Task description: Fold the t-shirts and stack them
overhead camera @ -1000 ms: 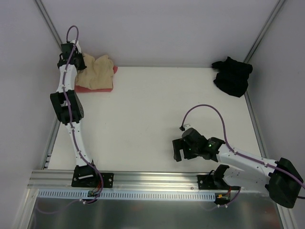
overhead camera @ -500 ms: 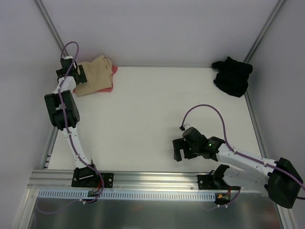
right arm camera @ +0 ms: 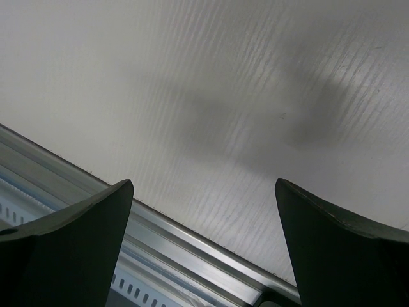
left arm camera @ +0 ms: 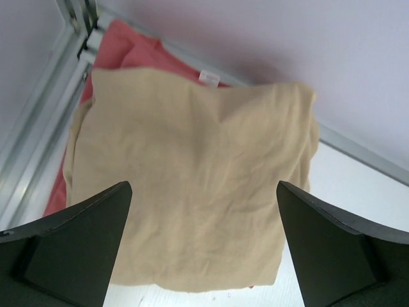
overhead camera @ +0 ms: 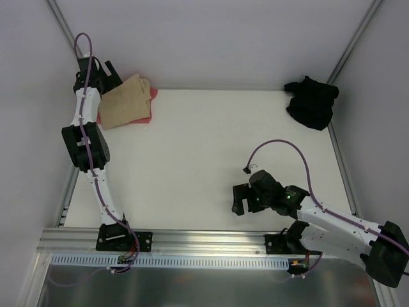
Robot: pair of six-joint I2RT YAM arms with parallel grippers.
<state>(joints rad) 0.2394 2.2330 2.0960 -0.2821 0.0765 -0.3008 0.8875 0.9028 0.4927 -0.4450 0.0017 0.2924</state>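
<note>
The tan-beige t-shirt [left arm camera: 192, 185] is seen folded at the far-left corner of the table [overhead camera: 204, 147], laid on the salmon-red t-shirt [left arm camera: 128, 54], so a stack is judged begun there. The left claw [overhead camera: 105, 73] is held above it, spread wide, with nothing gripped. The black t-shirt [overhead camera: 311, 102] lies crumpled at the far-right corner, not yet folded. The right claw [overhead camera: 241, 199], likewise spread and empty, is parked by the near edge, presumably to keep clear.

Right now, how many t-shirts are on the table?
3: a tan t-shirt lying on a salmon-red t-shirt in the far left corner; a black t-shirt crumpled in the far right corner.
</note>
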